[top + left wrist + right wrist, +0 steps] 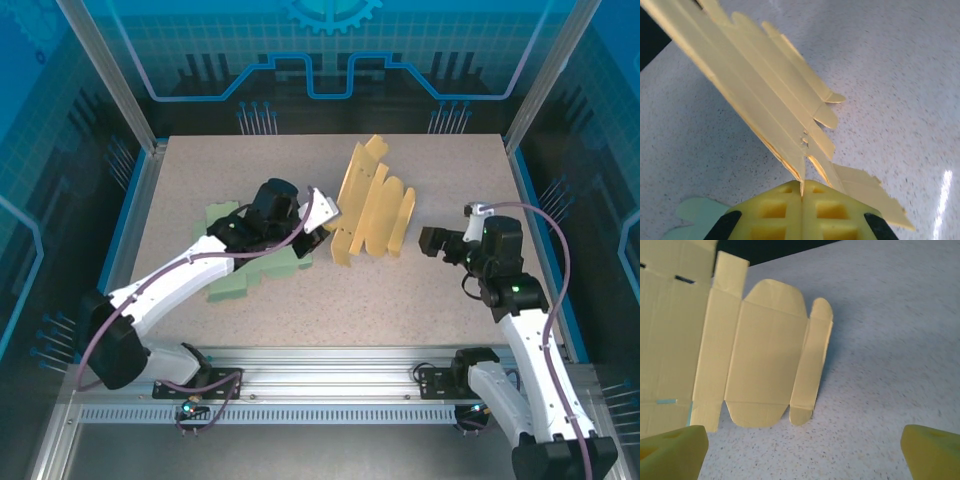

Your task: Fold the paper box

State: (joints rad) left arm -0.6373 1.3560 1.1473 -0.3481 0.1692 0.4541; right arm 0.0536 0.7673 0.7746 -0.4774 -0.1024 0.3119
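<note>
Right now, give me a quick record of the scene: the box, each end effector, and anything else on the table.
Box: yellow box blank, unfolded, tilted up from the table
Left end effector: shut on the yellow box blank's edge
Right end effector: open, facing the blank, apart from it
Also there: green blank, flat, left of the yellow one

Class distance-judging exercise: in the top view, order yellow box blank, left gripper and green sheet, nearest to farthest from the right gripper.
From the right gripper:
1. yellow box blank, centre.
2. left gripper, on the blank's left edge.
3. green sheet, far left.
</note>
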